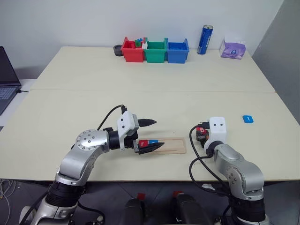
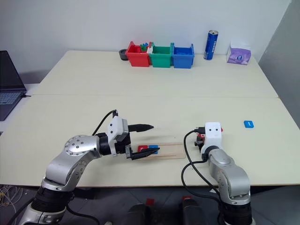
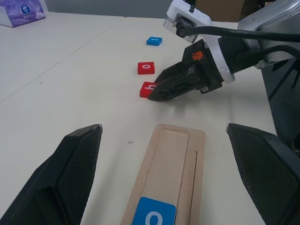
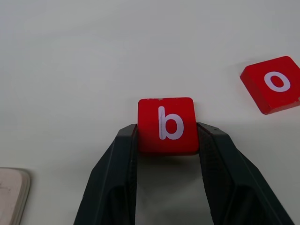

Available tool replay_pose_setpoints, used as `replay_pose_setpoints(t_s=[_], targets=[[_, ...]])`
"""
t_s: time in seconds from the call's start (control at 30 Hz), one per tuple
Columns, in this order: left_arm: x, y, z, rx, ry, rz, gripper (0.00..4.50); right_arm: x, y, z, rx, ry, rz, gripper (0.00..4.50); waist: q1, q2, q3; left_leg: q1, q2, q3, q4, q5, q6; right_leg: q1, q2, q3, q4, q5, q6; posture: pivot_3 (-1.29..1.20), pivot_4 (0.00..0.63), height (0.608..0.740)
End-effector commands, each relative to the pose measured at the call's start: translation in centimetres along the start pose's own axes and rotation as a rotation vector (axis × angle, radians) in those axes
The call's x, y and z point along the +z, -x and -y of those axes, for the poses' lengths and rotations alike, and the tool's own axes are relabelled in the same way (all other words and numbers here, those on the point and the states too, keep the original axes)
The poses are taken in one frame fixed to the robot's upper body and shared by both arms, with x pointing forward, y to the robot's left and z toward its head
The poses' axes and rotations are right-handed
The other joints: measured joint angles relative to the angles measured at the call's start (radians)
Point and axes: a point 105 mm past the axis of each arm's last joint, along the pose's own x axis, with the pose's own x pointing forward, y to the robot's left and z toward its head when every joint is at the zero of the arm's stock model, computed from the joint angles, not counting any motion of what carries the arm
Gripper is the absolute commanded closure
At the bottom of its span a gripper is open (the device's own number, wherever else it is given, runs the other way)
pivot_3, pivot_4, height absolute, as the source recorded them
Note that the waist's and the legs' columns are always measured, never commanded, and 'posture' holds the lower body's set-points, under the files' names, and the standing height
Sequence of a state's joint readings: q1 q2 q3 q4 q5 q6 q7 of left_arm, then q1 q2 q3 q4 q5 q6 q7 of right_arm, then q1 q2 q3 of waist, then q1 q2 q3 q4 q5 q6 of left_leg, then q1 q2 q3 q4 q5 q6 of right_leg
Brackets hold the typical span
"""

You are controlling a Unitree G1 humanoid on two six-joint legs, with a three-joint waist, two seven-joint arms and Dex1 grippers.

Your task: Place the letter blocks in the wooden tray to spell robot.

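our right claw (image 4: 166, 136) pinching the red b block (image 4: 166, 124) on the worktop (image 4: 70, 56), red o (image 4: 274, 84) just beside, left claw (image 3: 164, 164) wide open over the tray (image 3: 171, 168), holding nothing

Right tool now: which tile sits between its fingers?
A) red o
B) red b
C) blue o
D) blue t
B: in the right wrist view the right tool has a finger on each side of the red b tile on the table; the red o tile lies apart, off to the side.

bins (image 1: 155, 50) (red, green, blue) | blue can (image 1: 205, 40) | tissue box (image 1: 233, 48) | laptop (image 1: 7, 79)
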State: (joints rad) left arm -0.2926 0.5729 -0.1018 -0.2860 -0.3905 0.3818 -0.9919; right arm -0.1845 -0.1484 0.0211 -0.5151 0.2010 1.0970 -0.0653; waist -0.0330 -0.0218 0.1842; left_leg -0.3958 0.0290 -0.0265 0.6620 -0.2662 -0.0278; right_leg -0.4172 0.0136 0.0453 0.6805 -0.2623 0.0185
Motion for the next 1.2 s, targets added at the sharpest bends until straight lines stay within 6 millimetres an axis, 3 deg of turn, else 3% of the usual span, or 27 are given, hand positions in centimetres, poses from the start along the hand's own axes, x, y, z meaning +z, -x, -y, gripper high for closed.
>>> replay_pose_setpoints(t_s=[0.03,0.17,0.3,0.4,0.6,0.63,0.77,0.87,0.97,1.07,1.2], targets=[[1.0,0.1,1.0,-0.043,-0.039,0.026,0.00,0.2,1.4,0.0,0.052,0.027,-0.006,3.04,0.000,0.000,0.000,0.000,0.000,0.000,0.000,0.000,0.000,0.000,0.000,0.000,0.000,0.000,0.000,0.00,0.150,0.740],[0.6,0.6,2.7,-0.125,-0.041,0.000,0.00,-1.0,3.5,0.1,0.090,0.002,-0.079,3.04,0.001,0.000,0.000,-0.002,0.000,0.000,0.000,0.000,0.000,-0.002,0.000,0.000,0.000,0.000,0.000,0.00,0.150,0.740],[0.3,0.9,3.3,-0.159,-0.041,-0.011,0.00,-2.3,5.8,-1.3,0.167,-0.022,-0.169,3.04,0.001,0.000,0.000,-0.002,0.001,-0.001,-0.001,0.000,0.000,-0.002,0.000,0.000,0.000,0.000,0.000,0.00,0.150,0.740],[0.1,0.9,3.1,-0.160,-0.041,-0.013,0.00,-2.4,6.3,-2.2,0.199,-0.027,-0.189,3.04,0.001,0.000,0.000,-0.002,0.000,-0.001,0.000,0.000,0.000,-0.002,0.000,-0.001,0.000,0.000,-0.001,0.00,0.150,0.740],[-0.2,0.7,3.0,-0.166,-0.042,-0.010,0.00,-2.8,6.3,-1.9,0.192,-0.025,-0.212,3.04,0.000,0.000,0.000,-0.002,0.000,-0.001,0.000,0.000,0.000,-0.002,0.000,-0.001,0.000,0.000,-0.001,0.00,0.150,0.740],[-0.3,0.7,3.0,-0.167,-0.042,-0.010,0.00,-2.9,6.3,-1.9,0.196,-0.023,-0.212,2.31,0.000,0.000,0.000,-0.002,0.000,-0.001,0.000,0.000,0.000,-0.002,0.000,-0.001,0.000,0.000,-0.001,0.00,0.150,0.740],[-0.4,0.7,2.9,-0.167,-0.042,-0.010,0.00,-2.2,6.4,-1.5,0.202,-0.017,-0.185,0.94,0.000,0.000,0.000,-0.002,0.000,-0.001,0.000,0.000,0.000,-0.002,0.000,-0.001,0.000,0.000,-0.001,0.00,0.150,0.740],[-0.5,0.7,2.9,-0.169,-0.043,-0.009,0.00,0.1,6.3,0.2,0.179,0.021,-0.112,0.02,0.000,0.000,0.000,-0.002,0.000,0.000,0.000,0.000,0.000,-0.002,0.000,-0.001,0.000,0.000,-0.001,0.00,0.150,0.740],[-0.5,0.8,2.7,-0.170,-0.047,-0.008,0.00,3.0,6.4,1.9,0.231,0.084,-0.050,0.02,0.001,0.000,0.000,-0.002,-0.001,0.001,0.001,0.000,0.000,-0.002,-0.001,0.000,0.000,0.000,0.000,0.00,0.150,0.740],[-0.4,0.7,2.4,-0.172,-0.049,-0.001,0.00,5.2,7.0,1.7,0.421,0.266,0.026,0.02,0.001,0.000,0.000,-0.002,-0.001,0.000,0.000,0.000,0.000,-0.002,-0.001,-0.001,-0.001,0.000,0.000,0.00,0.150,0.740],[-0.2,0.4,2.6,-0.207,-0.041,0.013,0.00,4.7,6.8,1.7,0.658,0.495,0.152,0.02,0.002,0.000,0.000,-0.002,0.000,-0.001,-0.001,-0.001,0.001,-0.002,0.000,-0.002,-0.002,-0.001,-0.001,0.00,0.150,0.740]])
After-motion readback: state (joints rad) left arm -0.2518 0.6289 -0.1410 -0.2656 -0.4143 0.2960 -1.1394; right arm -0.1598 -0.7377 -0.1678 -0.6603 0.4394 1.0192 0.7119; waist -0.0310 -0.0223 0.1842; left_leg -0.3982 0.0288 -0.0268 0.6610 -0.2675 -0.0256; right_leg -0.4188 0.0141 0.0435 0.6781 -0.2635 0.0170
